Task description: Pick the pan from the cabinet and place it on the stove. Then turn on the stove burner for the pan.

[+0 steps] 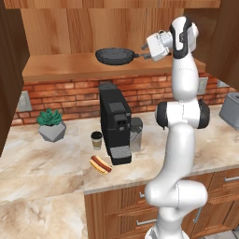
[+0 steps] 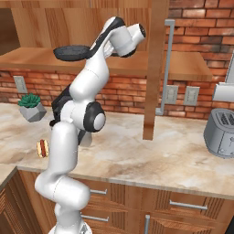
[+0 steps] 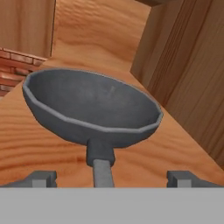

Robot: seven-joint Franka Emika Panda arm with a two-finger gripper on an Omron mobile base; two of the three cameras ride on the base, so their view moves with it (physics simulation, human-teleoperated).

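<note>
The dark grey pan (image 1: 114,56) sits on the bottom shelf of the open wooden cabinet (image 1: 60,66), its thin handle (image 1: 135,55) pointing right toward my gripper (image 1: 145,52). In the hand view the pan (image 3: 87,105) lies just ahead, and its handle (image 3: 101,168) runs back between my two fingertips (image 3: 41,178). My gripper (image 3: 113,178) is open, with wide gaps on both sides of the handle and no contact. From the right base, the pan (image 2: 71,51) shows partly behind my arm. The stove is out of view.
The open cabinet door (image 2: 155,68) with its silver bar handle (image 2: 167,68) hangs right of the arm. On the counter below stand a black coffee machine (image 1: 115,123), a cup (image 1: 96,139), a hot dog (image 1: 100,164), a potted plant (image 1: 51,123) and a toaster (image 2: 221,132).
</note>
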